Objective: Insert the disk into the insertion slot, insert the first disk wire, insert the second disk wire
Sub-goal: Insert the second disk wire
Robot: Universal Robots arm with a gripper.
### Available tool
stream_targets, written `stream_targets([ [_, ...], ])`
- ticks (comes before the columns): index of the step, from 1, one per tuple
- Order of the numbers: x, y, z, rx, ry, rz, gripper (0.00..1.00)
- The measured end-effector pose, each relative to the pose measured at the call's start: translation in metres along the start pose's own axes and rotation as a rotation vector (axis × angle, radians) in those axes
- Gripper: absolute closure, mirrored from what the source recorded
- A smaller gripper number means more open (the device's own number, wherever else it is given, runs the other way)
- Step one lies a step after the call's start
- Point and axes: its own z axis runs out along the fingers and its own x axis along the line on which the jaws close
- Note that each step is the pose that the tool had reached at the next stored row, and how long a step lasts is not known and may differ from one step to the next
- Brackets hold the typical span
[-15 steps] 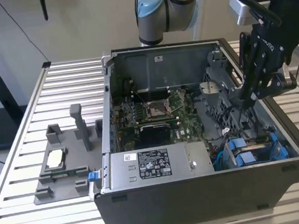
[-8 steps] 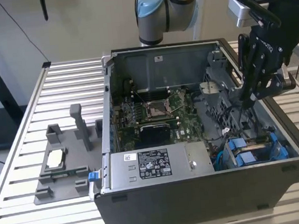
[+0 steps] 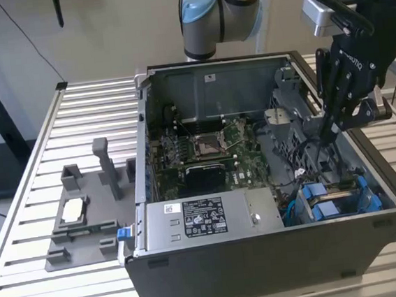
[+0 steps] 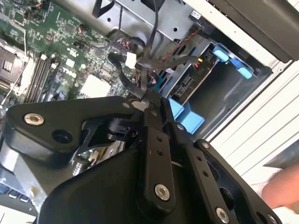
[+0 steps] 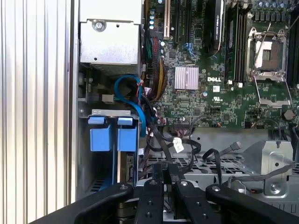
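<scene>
The gripper [image 3: 328, 130] is down inside the open computer case [image 3: 266, 268], hanging over the corner by the drive cage [image 3: 339, 198] on the exterior view's right. Its fingers are pinched close together, and in both wrist views a dark cable [image 4: 152, 79] runs right up into the fingertips [image 5: 164, 173], so it looks clenched on that wire, though I can't quite make out the connector itself. Gripping it near the end makes sense: it keeps the plug steady and aimed at the drive. The disk [image 5: 125, 165] sits in the insertion slot [image 5: 105, 113], with its blue carrier tabs [image 5: 112, 135] showing at the cage mouth, so the first step looks done. The motherboard [image 3: 209, 151] lies well clear of the arm's work. Outside the case, the grey fixture plate [image 3: 86, 222] rests on the slatted table [image 3: 42, 135].
</scene>
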Motion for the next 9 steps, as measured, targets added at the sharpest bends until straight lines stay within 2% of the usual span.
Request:
stream_targets([
  [4, 0.0007, 0.0001, 0.0020, -0.0003, 0.0056, -0.006, 0.84],
  [9, 0.0023, 0.0001, 0.0050, -0.0008, 0.0177, -0.012, 0.84],
])
